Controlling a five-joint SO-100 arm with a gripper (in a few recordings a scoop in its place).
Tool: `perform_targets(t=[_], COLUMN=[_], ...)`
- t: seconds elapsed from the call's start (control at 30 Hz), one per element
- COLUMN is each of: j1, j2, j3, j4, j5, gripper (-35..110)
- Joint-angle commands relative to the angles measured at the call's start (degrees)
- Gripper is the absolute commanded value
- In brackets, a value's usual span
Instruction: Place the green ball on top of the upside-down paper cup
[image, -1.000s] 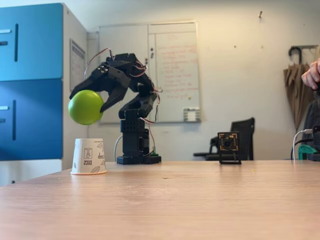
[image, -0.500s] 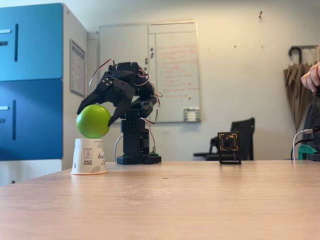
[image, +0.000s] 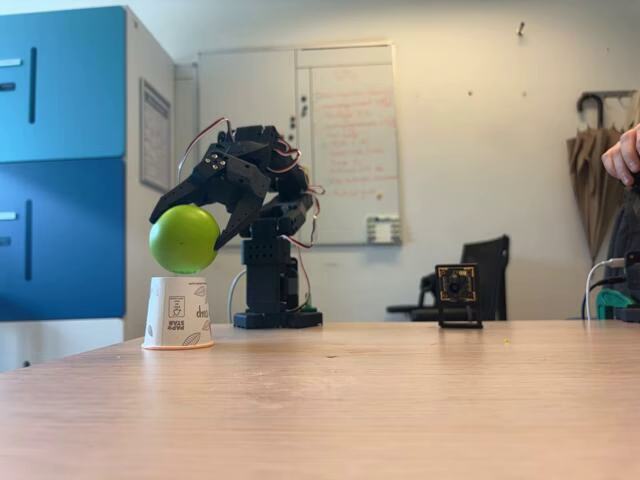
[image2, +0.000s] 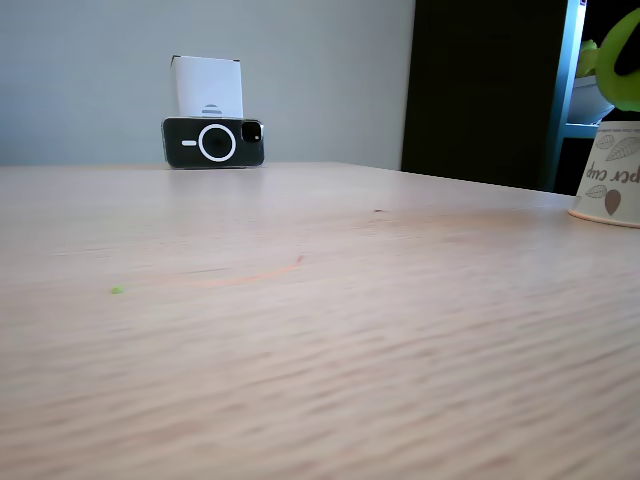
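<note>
The green ball (image: 184, 239) is held just above the upside-down paper cup (image: 178, 312), which stands orange rim down at the table's left. My black gripper (image: 188, 229) reaches down over the ball from behind, one finger on each side, opening around it. In another fixed view, the cup (image2: 608, 185) is cut off by the right edge, with part of the ball (image2: 626, 55) above it. The ball's weight is still in the fingers.
My arm's base (image: 272, 290) stands behind the cup. A small camera on a stand (image: 456, 292) sits at the table's far right; a person's hand (image: 623, 152) shows at the right edge. A phone (image2: 213, 141) leans on a white box (image2: 207, 87).
The gripper brought the ball down and to the right, from beside and above the cup to just above its top. In the last half second it shifted only slightly left.
</note>
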Motion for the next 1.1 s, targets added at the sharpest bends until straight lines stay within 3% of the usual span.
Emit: perform_targets(t=[0.0, 0.9, 1.07], j1=[0.0, -2.11, -4.66], j2=[0.79, 7.29, 12.92], j3=[0.0, 1.93, 1.76], j4=[-1.05, -3.08, -8.53], j5=[0.09, 1.41, 1.14], gripper=[35, 44, 43])
